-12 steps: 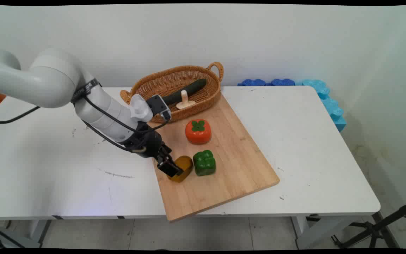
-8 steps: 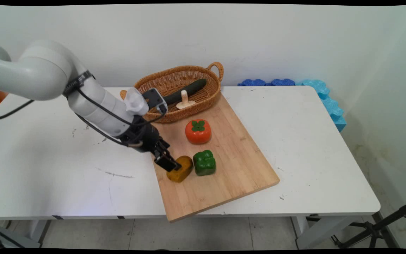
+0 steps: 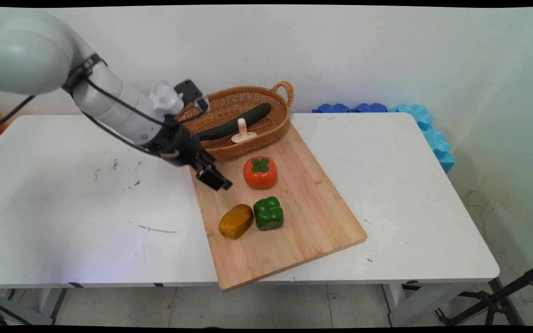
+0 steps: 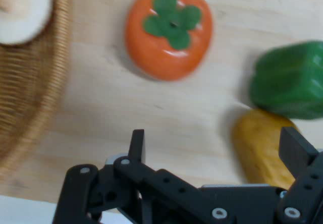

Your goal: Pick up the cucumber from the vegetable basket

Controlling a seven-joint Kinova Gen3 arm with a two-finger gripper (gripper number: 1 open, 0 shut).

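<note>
1. While the wooden cutting board (image 3: pixel 294 217) lies aslant on the white counter (image 3: pixel 63 222), its near corner juts over the counter's front edge.
2. Nearest on the board lies a yellow-brown potato (image 3: pixel 235 221) (image 4: pixel 260 146), touching a green bell pepper (image 3: pixel 268 213) (image 4: pixel 290 80) just to its right.
3. Above the board's left edge hangs the black gripper (image 3: pixel 214 178) (image 4: pixel 214 148), clear of the potato; its fingers (image 4: pixel 137 144) are spread apart and hold nothing.
4. Just right of the gripper sits an orange persimmon (image 3: pixel 260 172) (image 4: pixel 169 30) with a green leafy top.
5. Farther back, a wicker basket (image 3: pixel 275 127) (image 4: pixel 30 103) rests on the board's far end, holding a dark cucumber (image 3: pixel 234 121) and a pale mushroom (image 3: pixel 243 132) (image 4: pixel 22 7).
6. Blue foam blocks (image 3: pixel 396 118) line the wall at the counter's far right.
</note>
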